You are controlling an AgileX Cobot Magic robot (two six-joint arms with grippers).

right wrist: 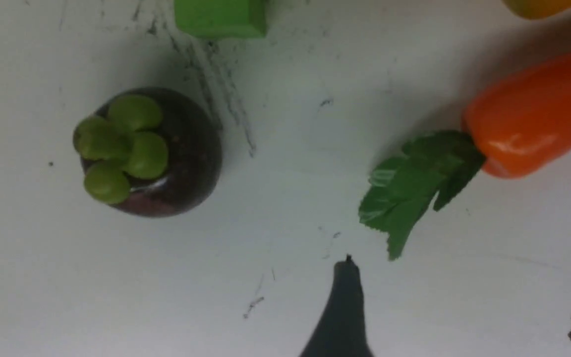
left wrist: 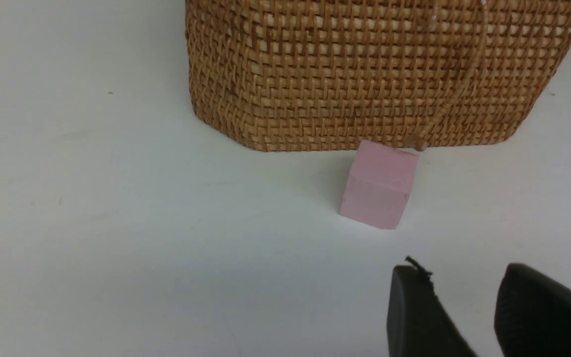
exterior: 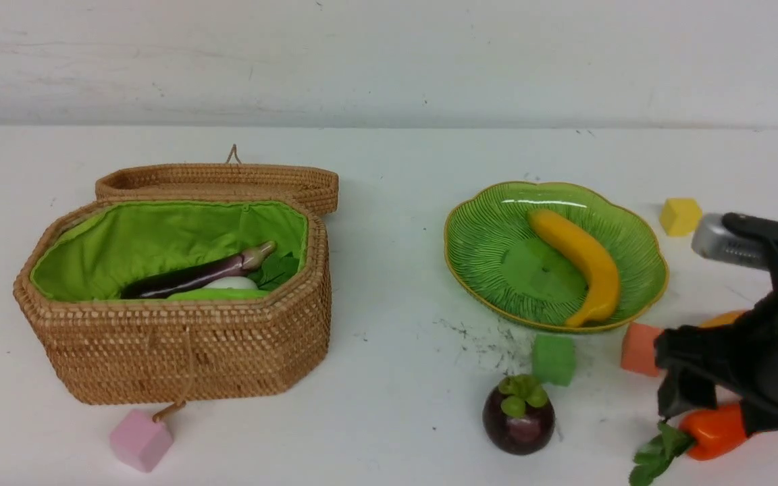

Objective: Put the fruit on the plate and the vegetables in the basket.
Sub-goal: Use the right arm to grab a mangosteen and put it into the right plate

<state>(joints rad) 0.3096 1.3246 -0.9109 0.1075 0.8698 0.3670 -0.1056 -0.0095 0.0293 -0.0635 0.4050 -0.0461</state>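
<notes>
Fruit, front view: banana lies in the plate; mangosteen stands on the tabletop just in front of the plate; mango sits behind the right arm, mostly hidden. 1 of 3 placed.
Vegetables, front view: eggplant, radish and cucumber piece lie in the open basket; carrot lies on the tabletop at front right, leaves towards the mangosteen. 3 of 4 placed.
Right hand, front view: right hand hangs low over the carrot, judged to be moving to collect the mangosteen for the plate.
Left wrist view: left hand sits low over bare tabletop, near a pink cube just beside the basket wall. 2 fingers moderately apart, nothing between them. Judged parked clear while the other arm works.
Right wrist view: 2 fingers spread wide, gripping and touching nothing. Carrot leaves lie near 1 finger; mangosteen well apart. Judged not yet centred on the mangosteen.
</notes>
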